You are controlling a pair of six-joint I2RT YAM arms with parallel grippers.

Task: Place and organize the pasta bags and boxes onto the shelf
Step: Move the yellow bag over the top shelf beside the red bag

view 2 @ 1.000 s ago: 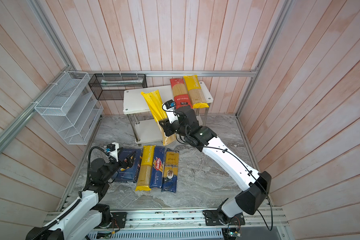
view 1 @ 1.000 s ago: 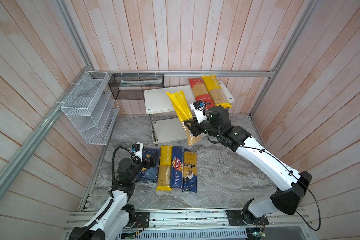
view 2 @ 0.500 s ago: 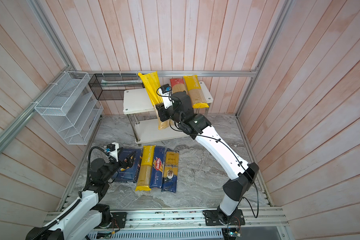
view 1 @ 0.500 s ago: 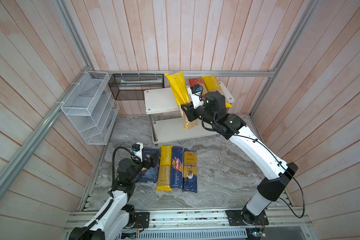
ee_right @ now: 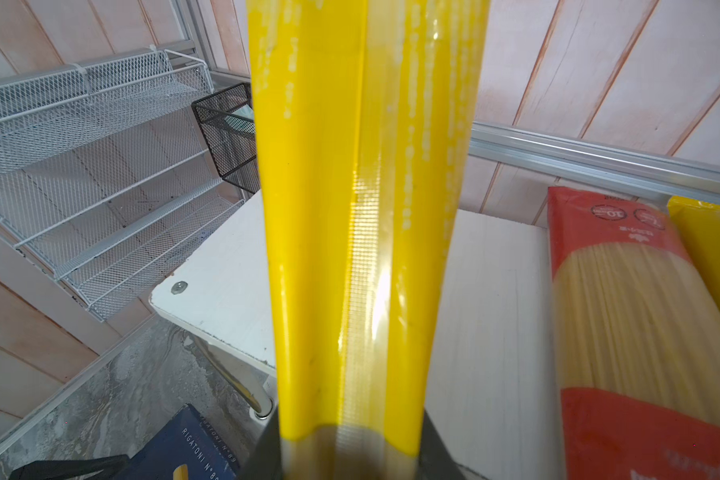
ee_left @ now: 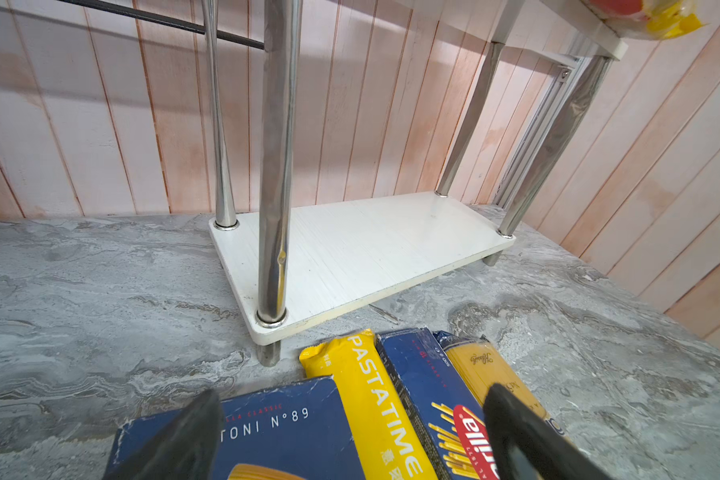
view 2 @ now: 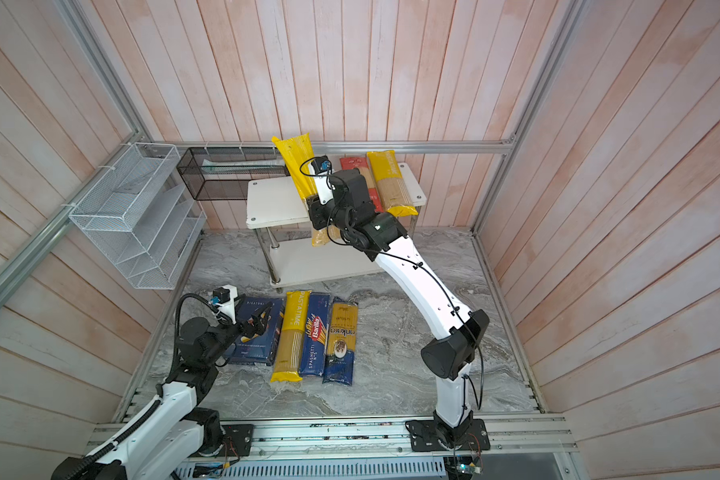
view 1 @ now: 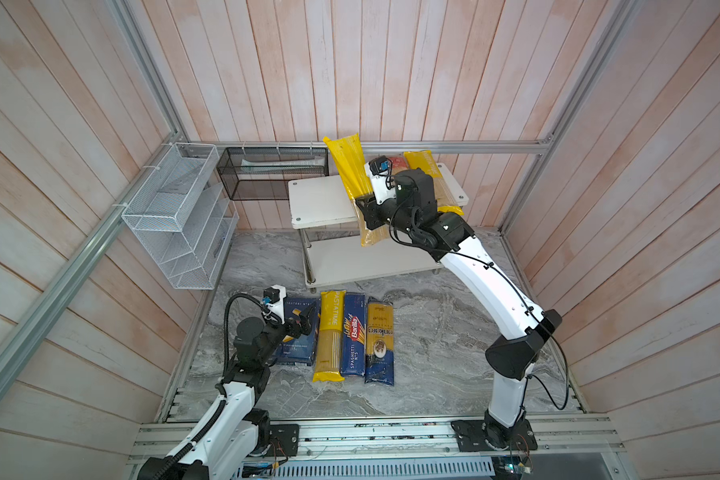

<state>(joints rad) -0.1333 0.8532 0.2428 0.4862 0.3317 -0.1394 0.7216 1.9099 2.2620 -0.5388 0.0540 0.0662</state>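
left gripper [view 1: 303, 325] hovering open over Rigatoni box [view 1: 298, 353], lower left | change: yellow spaghetti bag [view 1: 348, 166] rising from shelf front to above shelf top board [view 1: 321, 199], upper centre, so placing looks near | right gripper [view 1: 368, 208] clamping the bag's lower half, arm stretching forward, bag tilting beside red bag [view 2: 350, 163]

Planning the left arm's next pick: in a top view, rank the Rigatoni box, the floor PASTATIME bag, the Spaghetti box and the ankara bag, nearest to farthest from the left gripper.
From the left gripper:
1. Rigatoni box, under the open jaws.
2. PASTATIME bag, beside that box.
3. Spaghetti box, third in the row.
4. ankara bag, the row's right end.
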